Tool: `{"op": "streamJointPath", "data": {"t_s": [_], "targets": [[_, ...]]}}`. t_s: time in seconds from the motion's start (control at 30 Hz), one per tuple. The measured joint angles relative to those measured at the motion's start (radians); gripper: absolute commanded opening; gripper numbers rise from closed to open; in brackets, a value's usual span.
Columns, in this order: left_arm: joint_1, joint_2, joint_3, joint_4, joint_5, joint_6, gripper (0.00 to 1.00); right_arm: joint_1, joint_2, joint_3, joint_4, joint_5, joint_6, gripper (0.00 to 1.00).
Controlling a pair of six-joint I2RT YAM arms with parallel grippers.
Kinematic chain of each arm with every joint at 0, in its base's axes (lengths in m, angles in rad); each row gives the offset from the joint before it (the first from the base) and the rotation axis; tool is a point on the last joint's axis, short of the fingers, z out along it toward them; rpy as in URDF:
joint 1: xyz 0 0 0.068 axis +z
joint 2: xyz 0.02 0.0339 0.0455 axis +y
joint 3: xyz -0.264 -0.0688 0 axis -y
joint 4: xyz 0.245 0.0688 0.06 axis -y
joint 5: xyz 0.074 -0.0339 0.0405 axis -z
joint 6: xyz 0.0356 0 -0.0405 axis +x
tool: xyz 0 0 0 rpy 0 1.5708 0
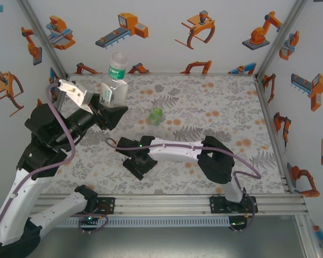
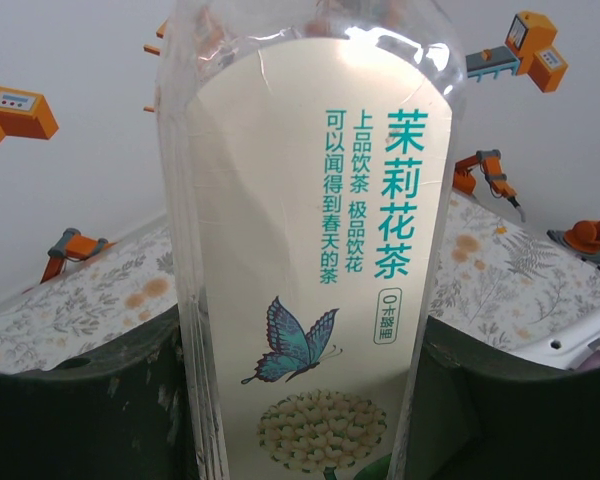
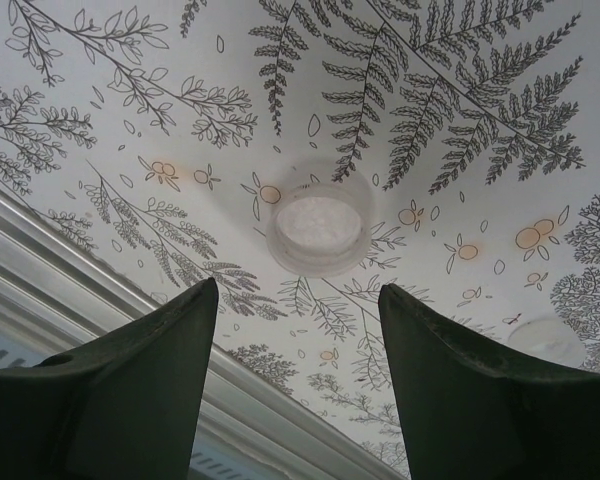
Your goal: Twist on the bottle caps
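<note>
Your left gripper [image 1: 104, 105] is clamped on the labelled bottle [image 2: 310, 250], holding it up off the table at the back left. Your right gripper [image 3: 298, 290] has its jaws apart and empty, with a white cap [image 3: 318, 225] on the floral table [image 3: 460, 120] just past the tips. The green-tinted bottle [image 1: 156, 114] sits mid-table, apart from both.

The worktop [image 1: 220, 102] is printed white with grey ferns and orange blossoms, and the white walls [image 1: 161, 48] are dotted with orange robot arms. A clear bottle [image 1: 115, 75] is wrapped in a cream label [image 2: 310, 300] bearing teal characters, a blue-teal butterfly and pale flowers. A second bottle [image 1: 156, 114] is tinted green, and a cap [image 3: 318, 226] is seen as translucent white.
</note>
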Motion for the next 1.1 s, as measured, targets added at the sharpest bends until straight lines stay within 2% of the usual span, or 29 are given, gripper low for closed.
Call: {"op": "streamJointPath", "data": {"t_s": [1.1], "targets": [[0.000,-0.010,0.000,0.008,-0.011,-0.014,0.03,0.000,0.034,0.006,0.057,-0.005,-0.012,0.59]]}}
